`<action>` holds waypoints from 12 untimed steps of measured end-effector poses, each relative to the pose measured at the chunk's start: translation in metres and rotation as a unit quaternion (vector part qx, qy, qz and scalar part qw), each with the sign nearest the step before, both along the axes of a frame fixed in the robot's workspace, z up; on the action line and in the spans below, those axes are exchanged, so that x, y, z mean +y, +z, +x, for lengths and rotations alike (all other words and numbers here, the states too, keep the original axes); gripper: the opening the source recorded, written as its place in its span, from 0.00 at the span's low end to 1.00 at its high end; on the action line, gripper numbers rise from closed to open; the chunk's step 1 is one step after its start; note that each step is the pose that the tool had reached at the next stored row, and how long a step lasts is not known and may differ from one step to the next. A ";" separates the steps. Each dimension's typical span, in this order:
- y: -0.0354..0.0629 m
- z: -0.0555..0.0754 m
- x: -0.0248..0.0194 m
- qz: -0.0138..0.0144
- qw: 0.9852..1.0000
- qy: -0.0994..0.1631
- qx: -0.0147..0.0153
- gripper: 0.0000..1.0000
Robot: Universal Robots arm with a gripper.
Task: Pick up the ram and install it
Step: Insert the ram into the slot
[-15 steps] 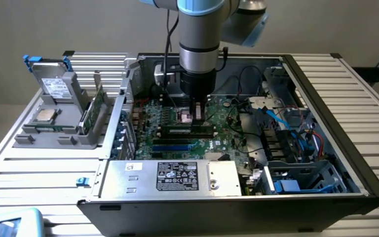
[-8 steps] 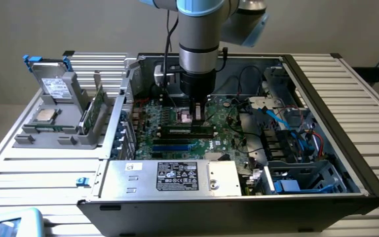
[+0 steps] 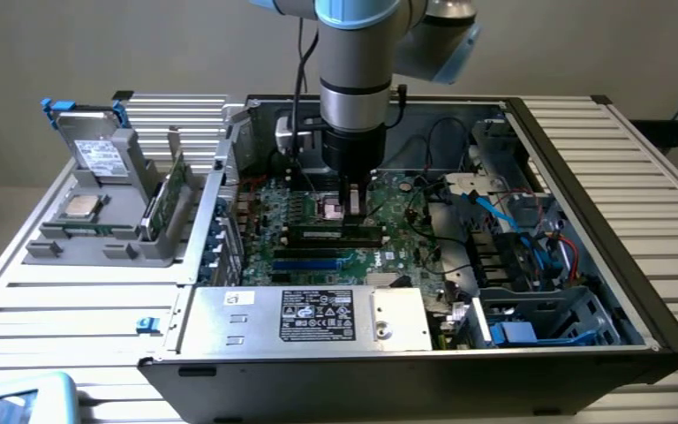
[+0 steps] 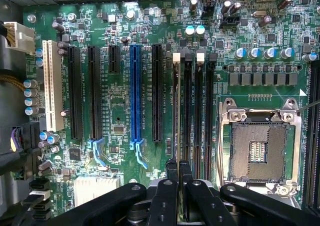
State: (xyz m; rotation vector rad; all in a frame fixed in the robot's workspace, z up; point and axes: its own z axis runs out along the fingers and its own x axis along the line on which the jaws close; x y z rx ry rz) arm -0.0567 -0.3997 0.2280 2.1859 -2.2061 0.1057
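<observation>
The arm (image 3: 357, 53) comes straight down from above into the open case (image 3: 621, 221), its wrist vertical and the gripper (image 3: 357, 210) low over the motherboard (image 3: 315, 256), close to the middle of the case. In the exterior view the ram (image 3: 333, 235) stands on edge as a long dark stick just below the fingers, running across the board, and the gripper meets it nearer its end on the exterior view's right. In the wrist view the gripper (image 4: 179, 167) has its two black fingertips drawn together, pinched on the ram (image 4: 177, 110). The ram is seen edge-on there as a thin pale line leading away from the tips. It stands upright along the first memory slot, the one ending in a white latch (image 4: 176, 57), with the other memory slots (image 4: 205, 110) just beside it. These slots lie between a long black expansion slot (image 4: 157, 93) and the open processor socket (image 4: 260, 148), and a blue slot (image 4: 135, 95) sits further off on the expansion side. Whether the ram is pushed fully home cannot be told. Outside the case, on the exterior view's left, a grey rack (image 3: 103, 247) carries other parts, well apart from the gripper.
</observation>
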 end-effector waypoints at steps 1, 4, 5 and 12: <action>0.0000 0.000 0.0000 0.000 1.000 0.001 -0.001 0.13; 0.0000 -0.001 0.0000 0.000 1.000 0.003 -0.003 0.13; 0.0000 -0.001 0.0000 0.000 1.000 0.003 -0.003 0.13; 0.0004 -0.004 0.0003 0.000 1.000 0.006 -0.005 0.13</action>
